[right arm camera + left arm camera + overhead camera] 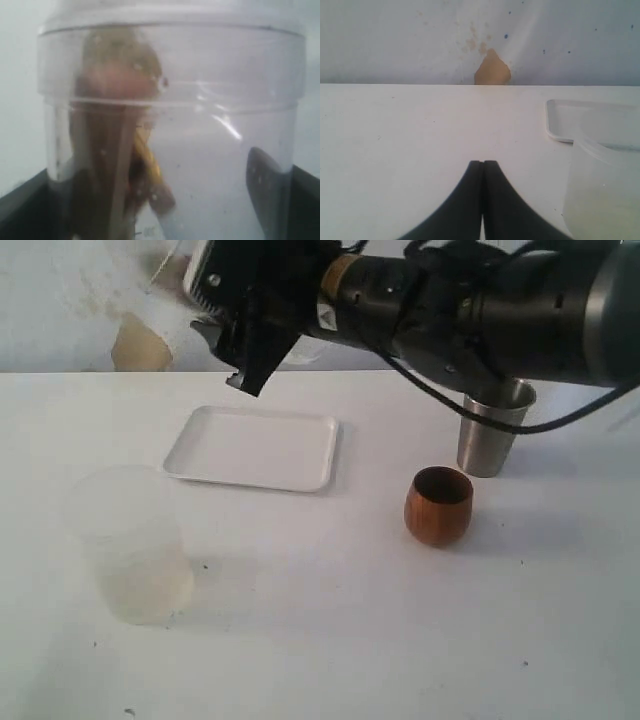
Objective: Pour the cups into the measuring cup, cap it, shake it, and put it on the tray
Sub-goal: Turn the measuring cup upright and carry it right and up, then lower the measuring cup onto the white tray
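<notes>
nearest to the camera, on the left part of the bench (330, 640), stands the wide frosted cup (130, 545), which is not the task's one. the left gripper (482, 200) is low over the bench just beside it, with its two dark fingers pressed together and nothing between them. a little further, to the right, the wooden cup (438, 505) stands upright, and its inside looks dark and empty. behind it, near but apart, is the steel tumbler (492, 430), also upright and partly covered by the arm; i cannot see inside it. the white tray (255, 447) lies flat beyond the frosted cup, and nothing is on it. above the far side of the tray, high in the air, is the right gripper (250, 340), reaching across from the right. in the right wrist view the measuring cup (170, 125) fills the picture, and the gripper's dark fingers (20, 207) are on both sides of its wall, so i judge that this gripper is closed around the cup and carries it. a whitish band (170, 15) at one end of the cup looks like the cap, already on. what is inside i cannot tell well; only brownish shapes show through the clear wall. so the pouring seems done, since both cups stand on the bench, and the capping seems done too. the moment is probably the shaking or close to it. what is not yet done is to set the measuring cup on the tray.
</notes>
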Robot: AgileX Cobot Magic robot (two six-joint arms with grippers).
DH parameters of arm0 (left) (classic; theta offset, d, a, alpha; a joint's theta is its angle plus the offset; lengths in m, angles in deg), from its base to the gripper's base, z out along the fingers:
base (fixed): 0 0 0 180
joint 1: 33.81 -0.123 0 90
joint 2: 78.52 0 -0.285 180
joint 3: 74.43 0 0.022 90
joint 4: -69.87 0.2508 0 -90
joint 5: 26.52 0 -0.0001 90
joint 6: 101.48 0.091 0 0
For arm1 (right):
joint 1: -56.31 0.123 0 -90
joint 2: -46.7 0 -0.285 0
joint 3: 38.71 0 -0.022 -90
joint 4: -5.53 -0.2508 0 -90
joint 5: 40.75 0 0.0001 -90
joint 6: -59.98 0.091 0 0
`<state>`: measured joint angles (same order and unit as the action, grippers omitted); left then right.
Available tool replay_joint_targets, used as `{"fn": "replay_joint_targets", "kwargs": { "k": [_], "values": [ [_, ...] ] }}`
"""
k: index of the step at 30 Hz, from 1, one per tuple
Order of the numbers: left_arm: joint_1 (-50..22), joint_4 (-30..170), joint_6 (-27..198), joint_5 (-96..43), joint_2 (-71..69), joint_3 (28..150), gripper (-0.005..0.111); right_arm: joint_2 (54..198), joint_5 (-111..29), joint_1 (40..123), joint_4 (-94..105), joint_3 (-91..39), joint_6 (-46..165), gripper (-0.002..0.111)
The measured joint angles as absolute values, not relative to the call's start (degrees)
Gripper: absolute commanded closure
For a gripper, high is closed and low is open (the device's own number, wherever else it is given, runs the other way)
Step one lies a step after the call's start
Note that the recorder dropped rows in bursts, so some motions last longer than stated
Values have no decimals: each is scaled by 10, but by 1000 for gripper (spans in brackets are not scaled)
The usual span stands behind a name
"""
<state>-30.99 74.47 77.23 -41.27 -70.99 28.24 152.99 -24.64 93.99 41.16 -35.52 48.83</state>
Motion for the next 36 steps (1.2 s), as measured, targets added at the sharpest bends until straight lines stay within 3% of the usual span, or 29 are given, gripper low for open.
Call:
{"fn": "replay_joint_targets", "kwargs": {
  "k": [11, 20, 36],
  "values": [
    [-310, 745, 772, -413, -710, 282, 3, 1531, 58, 820, 337, -198, 625, 108],
    [-310, 745, 772, -413, -710, 282, 3, 1643, 248, 786, 206, -176, 700, 108],
    [-310, 745, 772, -413, -710, 282, 3, 1816, 97, 766, 182, -396, 722, 108]
  ]
}}
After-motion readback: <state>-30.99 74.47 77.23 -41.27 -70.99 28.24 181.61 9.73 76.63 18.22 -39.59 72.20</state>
